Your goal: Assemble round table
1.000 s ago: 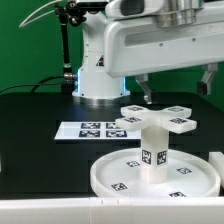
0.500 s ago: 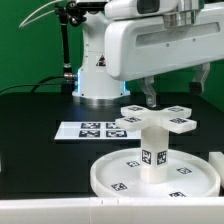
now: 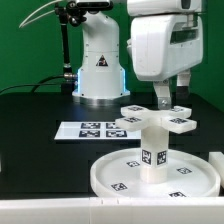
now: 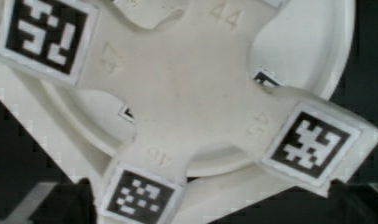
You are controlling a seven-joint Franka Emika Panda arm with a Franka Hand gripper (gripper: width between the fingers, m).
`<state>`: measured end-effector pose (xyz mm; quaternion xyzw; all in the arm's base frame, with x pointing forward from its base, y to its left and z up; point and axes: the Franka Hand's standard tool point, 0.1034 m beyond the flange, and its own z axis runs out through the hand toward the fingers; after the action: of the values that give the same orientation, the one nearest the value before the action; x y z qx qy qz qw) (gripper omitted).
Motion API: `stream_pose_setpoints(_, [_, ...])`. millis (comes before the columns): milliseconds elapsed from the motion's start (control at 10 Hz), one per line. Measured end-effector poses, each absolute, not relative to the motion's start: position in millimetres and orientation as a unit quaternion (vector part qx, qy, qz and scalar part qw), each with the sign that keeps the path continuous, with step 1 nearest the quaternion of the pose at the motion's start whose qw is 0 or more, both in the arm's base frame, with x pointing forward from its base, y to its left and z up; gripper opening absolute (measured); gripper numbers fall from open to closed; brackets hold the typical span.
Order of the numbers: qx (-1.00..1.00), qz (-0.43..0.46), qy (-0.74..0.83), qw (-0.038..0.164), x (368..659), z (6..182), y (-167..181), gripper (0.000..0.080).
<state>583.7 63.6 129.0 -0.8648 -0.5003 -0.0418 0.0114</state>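
Note:
The round disc lies at the front of the black table. The short cylinder leg stands upright on it, and the cross-shaped base sits on top of the leg. My gripper hangs just above the far side of the cross, fingers apart and holding nothing. In the wrist view the cross-shaped base fills the picture from close above, with tagged arms and the disc behind it. My fingertips show at the bottom corners of that view.
The marker board lies flat on the table at the exterior view's left of the cross. The robot's white pedestal stands behind it. A white object shows at the exterior view's right edge.
My hand has turned about its vertical axis above the cross, from broadside to narrow in the exterior view. The fingers now appear closer together. The table parts have not moved.

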Motion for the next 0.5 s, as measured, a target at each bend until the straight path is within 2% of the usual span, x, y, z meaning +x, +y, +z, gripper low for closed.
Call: stream_pose_setpoints(500, [-0.766,-0.032,-0.643,-0.007,583.6,125.3,52.8,0.0649])
